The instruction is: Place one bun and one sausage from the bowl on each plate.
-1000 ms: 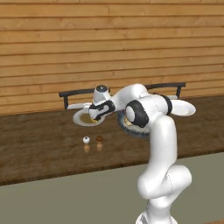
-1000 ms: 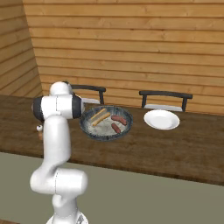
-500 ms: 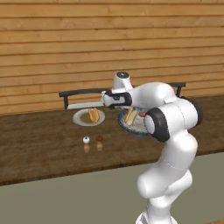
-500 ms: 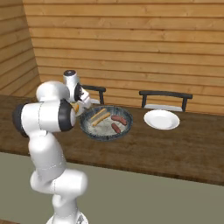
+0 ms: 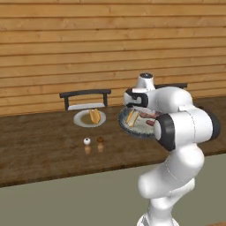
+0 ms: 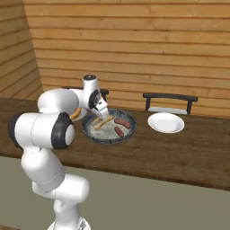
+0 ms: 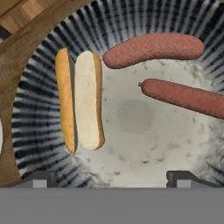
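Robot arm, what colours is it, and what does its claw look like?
The arm is smooth glossy white with rounded, chunky segments and dark grey rings at its joints. Its claw ends in two small dark grey finger tips. No cables or markings can be seen.

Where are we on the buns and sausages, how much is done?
Done: one bun lies on the left plate. In hand: nothing; the open gripper hovers over the bowl, which holds a bun and two sausages. Left: a sausage for the left plate, plus a bun and a sausage for the bare right plate.
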Robot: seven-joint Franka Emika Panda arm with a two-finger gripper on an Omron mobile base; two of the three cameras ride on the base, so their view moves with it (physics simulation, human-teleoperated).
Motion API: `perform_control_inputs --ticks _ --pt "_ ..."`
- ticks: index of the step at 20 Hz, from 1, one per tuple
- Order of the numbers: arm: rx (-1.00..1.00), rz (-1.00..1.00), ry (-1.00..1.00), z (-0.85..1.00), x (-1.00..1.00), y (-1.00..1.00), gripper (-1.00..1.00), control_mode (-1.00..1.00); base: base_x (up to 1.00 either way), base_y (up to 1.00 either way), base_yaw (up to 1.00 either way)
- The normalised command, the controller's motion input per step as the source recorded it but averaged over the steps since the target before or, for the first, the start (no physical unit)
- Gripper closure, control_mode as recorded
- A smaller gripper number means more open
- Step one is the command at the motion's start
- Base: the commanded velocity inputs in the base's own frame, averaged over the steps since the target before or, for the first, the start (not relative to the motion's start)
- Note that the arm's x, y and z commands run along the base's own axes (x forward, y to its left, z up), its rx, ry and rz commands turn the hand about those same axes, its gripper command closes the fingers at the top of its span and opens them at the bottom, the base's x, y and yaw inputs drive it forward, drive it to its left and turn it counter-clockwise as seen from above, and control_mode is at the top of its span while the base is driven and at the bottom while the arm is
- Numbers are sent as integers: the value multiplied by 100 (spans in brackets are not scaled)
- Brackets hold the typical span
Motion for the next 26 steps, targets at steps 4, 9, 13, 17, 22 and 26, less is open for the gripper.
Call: perform_control_inputs --ticks 4,9,13,17,22,26 --pt "3 4 0 -30 56 -17 -100 -100 0 0 0" --pt "2 5 0 -63 30 0 -100 -100 0 0 0" --pt "1 1 -2 -28 43 4 -100 -100 0 0 0" --pt "0 0 0 -9 45 18 -100 -100 0 0 0" --pt "0 0 0 -45 15 5 -100 -100 0 0 0" --pt "0 0 0 -31 16 1 -100 -100 0 0 0"
